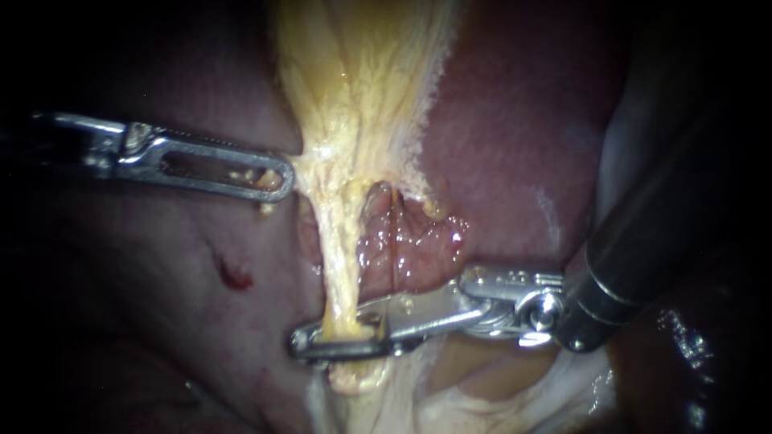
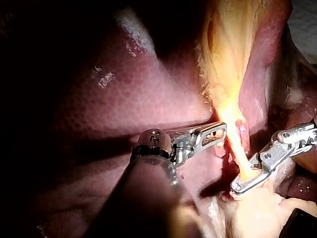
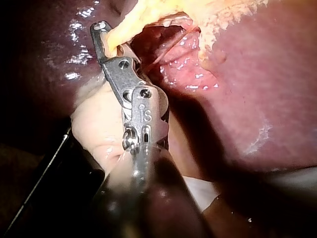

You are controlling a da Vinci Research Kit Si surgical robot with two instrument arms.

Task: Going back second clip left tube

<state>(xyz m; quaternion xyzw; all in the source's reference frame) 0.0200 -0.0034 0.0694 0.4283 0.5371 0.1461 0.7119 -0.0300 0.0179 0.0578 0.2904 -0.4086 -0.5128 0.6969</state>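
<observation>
Jaws of right instrument (image 1: 310,341) clamped across left tube (image 1: 338,265), low down, over liver (image 1: 161,265). Left instrument (image 1: 277,178) jaws pinch edge of yellow tissue (image 1: 354,80) higher up.

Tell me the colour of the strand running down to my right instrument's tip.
Pale yellow strand; clearest in the endoscope view.

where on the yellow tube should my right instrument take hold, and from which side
Probably the thin taut stretch of the tube, below where the left instrument holds the yellow tissue. Come from the right, crosswise: the tube runs upright there, stripped bare, with open space on its right side.
</observation>
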